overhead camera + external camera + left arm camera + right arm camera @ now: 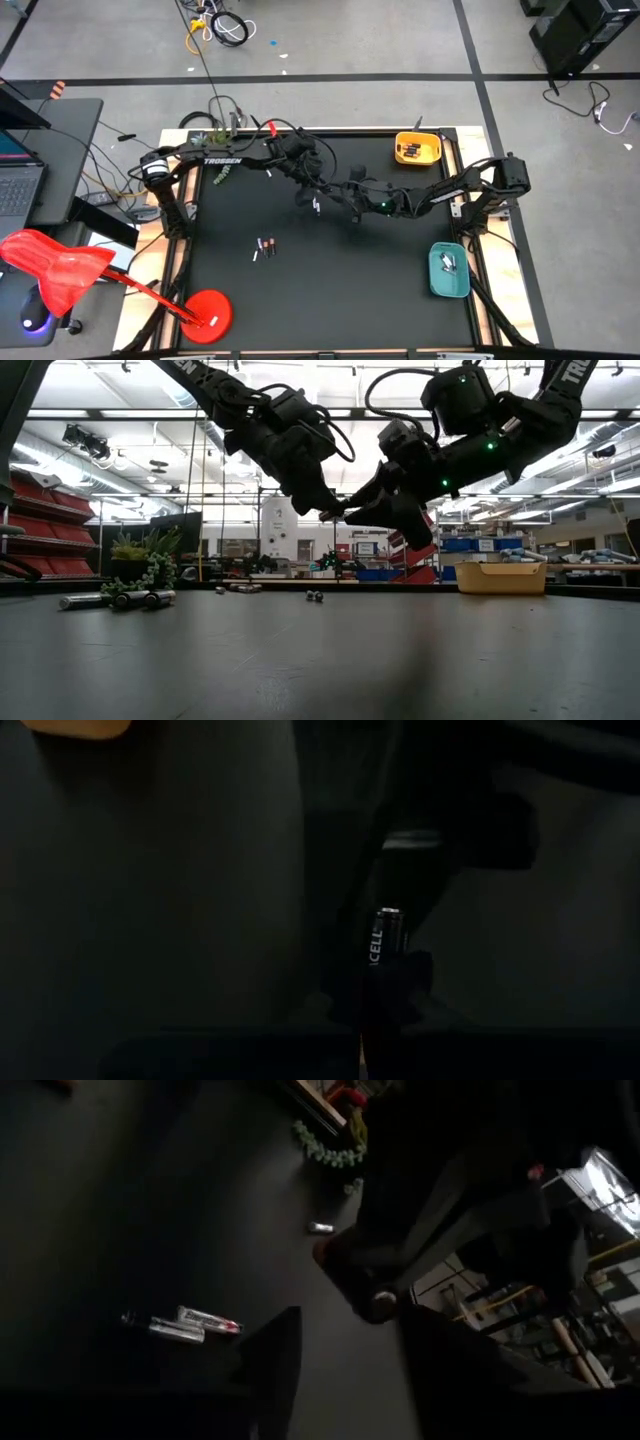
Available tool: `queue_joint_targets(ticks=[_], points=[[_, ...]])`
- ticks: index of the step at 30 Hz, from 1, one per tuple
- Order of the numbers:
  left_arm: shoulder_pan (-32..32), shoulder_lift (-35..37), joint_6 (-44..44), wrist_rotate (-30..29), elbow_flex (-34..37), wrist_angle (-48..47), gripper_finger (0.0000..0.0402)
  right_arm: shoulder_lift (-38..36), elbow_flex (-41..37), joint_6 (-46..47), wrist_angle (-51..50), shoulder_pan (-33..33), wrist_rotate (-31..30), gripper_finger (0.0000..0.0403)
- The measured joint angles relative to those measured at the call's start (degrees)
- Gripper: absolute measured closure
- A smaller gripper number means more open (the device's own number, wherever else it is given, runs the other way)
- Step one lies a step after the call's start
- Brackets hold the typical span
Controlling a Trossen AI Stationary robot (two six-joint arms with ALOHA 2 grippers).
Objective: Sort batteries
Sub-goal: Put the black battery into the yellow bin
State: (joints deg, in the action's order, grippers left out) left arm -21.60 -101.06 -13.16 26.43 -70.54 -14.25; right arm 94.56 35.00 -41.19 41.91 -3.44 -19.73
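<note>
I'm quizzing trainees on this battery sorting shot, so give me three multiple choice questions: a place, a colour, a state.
1. The yellow tray sits: A) on the right arm's side of the table; B) on the left arm's side; C) at the table's centre.
2. The other tray is: A) red; B) teal; C) white.
3. The left gripper, above the table's middle, is: A) open, empty; B) shut on a tray; C) shut on a battery.

1 A, it lies by that arm; 2 B, it shows teal; 3 C, the wrist view shows the pinched battery.
</note>
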Motion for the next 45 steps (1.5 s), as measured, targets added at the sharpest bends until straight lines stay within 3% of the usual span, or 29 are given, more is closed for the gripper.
queue_joint_targets(ticks=[10,21,30,34,45], points=[[0.01,0.0,-0.29,0.41,0.0,-0.58,0.0401,0.0,2.5,-0.58,-1.33,0.41,3.32,0.0258],[0.3,0.0,-1.22,1.8,0.02,-0.16,0.0401,0.0,2.56,-0.89,-2.51,0.26,3.52,0.0269],[1.21,-0.02,-1.47,1.78,0.11,0.41,0.0402,-0.07,2.52,-1.13,-2.73,-0.44,5.02,0.0348],[1.26,-0.02,-0.99,2.59,0.17,0.91,0.0398,-0.08,2.52,-1.74,-3.21,-0.44,5.7,0.0349],[1.46,0.05,0.06,2.32,-0.11,2.8,0.0274,0.06,2.59,-0.82,-6.41,-0.51,6.08,0.0349]])
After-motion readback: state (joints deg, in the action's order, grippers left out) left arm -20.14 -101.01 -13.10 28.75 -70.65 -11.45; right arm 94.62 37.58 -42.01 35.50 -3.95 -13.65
